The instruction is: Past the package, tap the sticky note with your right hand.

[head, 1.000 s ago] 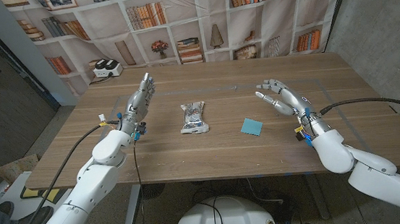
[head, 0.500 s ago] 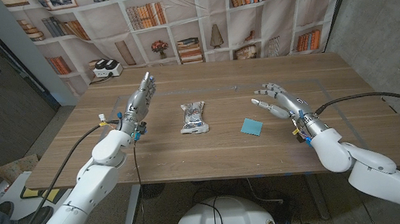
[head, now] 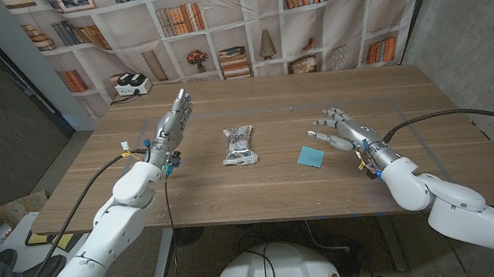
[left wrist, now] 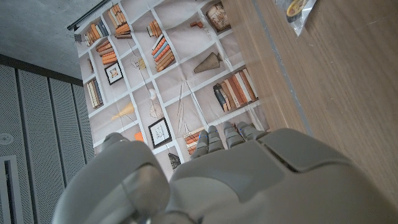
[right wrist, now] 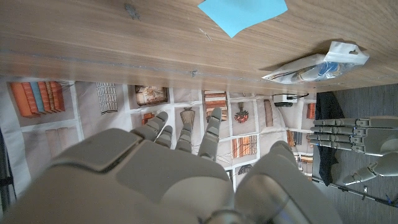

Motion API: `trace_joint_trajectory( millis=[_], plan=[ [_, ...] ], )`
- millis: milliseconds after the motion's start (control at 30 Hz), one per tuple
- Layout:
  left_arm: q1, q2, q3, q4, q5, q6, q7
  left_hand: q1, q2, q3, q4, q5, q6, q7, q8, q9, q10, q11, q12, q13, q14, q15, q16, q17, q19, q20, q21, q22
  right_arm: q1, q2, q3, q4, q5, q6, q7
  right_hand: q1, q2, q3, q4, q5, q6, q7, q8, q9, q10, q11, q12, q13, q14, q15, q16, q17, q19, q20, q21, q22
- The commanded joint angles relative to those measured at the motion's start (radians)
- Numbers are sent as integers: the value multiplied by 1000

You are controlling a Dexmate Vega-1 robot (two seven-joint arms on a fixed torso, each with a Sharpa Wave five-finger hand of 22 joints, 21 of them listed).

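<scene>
A blue sticky note [head: 310, 156] [right wrist: 243, 15] lies on the wooden table [head: 260, 187], right of centre. A clear plastic package [head: 240, 145] [right wrist: 316, 65] with printed contents lies to its left, near the table's middle. My right hand [head: 341, 130] [right wrist: 177, 168] hovers just right of the note, fingers spread and reaching toward it, holding nothing and apart from it. My left hand [head: 173, 123] [left wrist: 211, 168] stands raised over the table's left side, fingers straight and together, holding nothing. A corner of the package [left wrist: 297, 12] shows in the left wrist view.
A white and black device [head: 131, 85] stands at the table's far left corner. A bookshelf-print backdrop [head: 237, 23] hangs behind the table. Bare wood lies in front of the note and package.
My right hand has come down and turned a little, its fingertips drawing nearer the sticky note. The left arm, the package and the note have stayed still.
</scene>
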Motion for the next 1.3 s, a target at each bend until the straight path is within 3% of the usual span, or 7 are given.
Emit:
trace_joint_trajectory(
  millis=[33,567,767,1300],
  plan=[
    [11,-2,0,-9,4,4,19,5,-4,-4,-3,0,7,-4,-4,2,10,-4,-5,6,0,0,0,5,2,5,0,2,46,-21,-59,5,-6,-54,71,-6,4,-5,0,6,-13,6,-8,3,-19,5,-2,5,-22,3,-3,3,-24,0,0,4],
    [28,4,-15,-6,-8,-5,10,7,-2,-6,-3,-3,17,-6,-3,3,15,-3,-6,6,1,-1,-1,6,1,5,-1,3,126,4,-165,35,-61,-88,160,-8,8,-8,0,6,-34,5,-11,3,-60,6,-2,5,-62,-5,-1,3,-69,4,2,6],
    [41,8,-27,-12,-11,-6,14,8,-1,-8,-3,-4,19,-6,-4,3,15,-2,-7,6,1,0,-2,6,1,4,-2,3,140,11,-184,37,-75,-111,183,-9,11,-8,0,5,-37,8,-11,2,-71,2,-1,5,-71,-8,1,3,-87,17,1,6],
    [50,5,-40,-8,-16,-12,11,10,2,-11,-3,-7,22,-6,-6,3,18,-4,-10,6,4,1,-3,6,1,4,-2,3,183,38,-223,51,-95,-151,224,-11,14,-9,1,5,-42,3,-11,2,-90,4,0,5,-85,-9,3,3,-104,19,5,7]
  ],
)
